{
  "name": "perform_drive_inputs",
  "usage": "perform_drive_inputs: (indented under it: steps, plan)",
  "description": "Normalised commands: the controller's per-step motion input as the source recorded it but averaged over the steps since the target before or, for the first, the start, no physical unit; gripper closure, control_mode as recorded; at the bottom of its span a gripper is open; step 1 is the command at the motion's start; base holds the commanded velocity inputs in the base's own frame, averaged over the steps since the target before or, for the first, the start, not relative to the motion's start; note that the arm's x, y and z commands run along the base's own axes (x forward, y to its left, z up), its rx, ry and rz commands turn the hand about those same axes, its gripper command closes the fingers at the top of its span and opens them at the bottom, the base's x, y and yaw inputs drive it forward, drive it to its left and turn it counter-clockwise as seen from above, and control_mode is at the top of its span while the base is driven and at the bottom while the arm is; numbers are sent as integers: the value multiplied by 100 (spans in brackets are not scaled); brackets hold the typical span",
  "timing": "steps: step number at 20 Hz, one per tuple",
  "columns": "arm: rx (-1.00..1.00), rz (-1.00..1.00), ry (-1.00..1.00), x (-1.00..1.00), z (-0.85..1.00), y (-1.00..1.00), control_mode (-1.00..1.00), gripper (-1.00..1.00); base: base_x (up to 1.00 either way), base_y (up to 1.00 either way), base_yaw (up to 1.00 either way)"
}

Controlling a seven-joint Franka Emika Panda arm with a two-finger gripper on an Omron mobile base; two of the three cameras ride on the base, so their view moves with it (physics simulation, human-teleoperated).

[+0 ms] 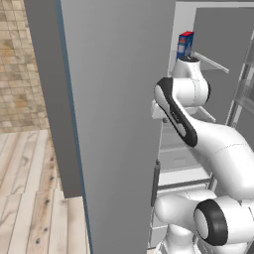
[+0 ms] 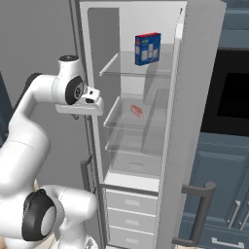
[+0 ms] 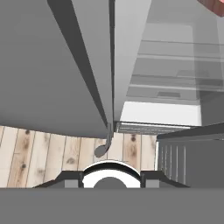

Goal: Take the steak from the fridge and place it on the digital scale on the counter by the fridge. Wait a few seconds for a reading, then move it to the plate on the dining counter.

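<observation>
The fridge (image 2: 194,97) stands open, its big grey door (image 1: 114,124) swung out to the left. The steak (image 2: 136,111), a small reddish-pink slab, lies on the middle glass shelf. A reddish corner (image 3: 213,5) shows at the top right of the hand view. My hand (image 2: 80,108) hangs at the door's inner edge, left of that shelf and well apart from the steak, pointing down at the floor. Its fingers are wide apart, so it is open. The scale, plate and dining counter are out of view.
A blue box (image 2: 147,48) stands on the upper shelf. White drawers (image 2: 129,202) fill the fridge's bottom. A dark door handle (image 2: 87,170) runs beside my arm. Navy cabinets (image 2: 219,180) and a black oven (image 2: 228,87) are to the right. Wooden floor (image 1: 30,198) lies left of the door.
</observation>
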Motion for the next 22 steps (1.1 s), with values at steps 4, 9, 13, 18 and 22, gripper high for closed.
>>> perform_drive_inputs:
  steps: [4, 9, 13, 18, 22]
  plan:
    - [0, 0, 0, 0, -6, 0, -100, -100, 0, 0, 0]
    - [-6, -4, 2, 7, -19, -7, -100, -100, 0, 0, 0]
    - [0, 0, -3, 0, 7, -55, -100, -100, 0, 0, 0]
    - [0, 1, -4, 0, 28, -70, -100, -100, 0, 0, 0]
    - [0, 4, 0, 2, 17, -67, -100, -100, 0, 0, 0]
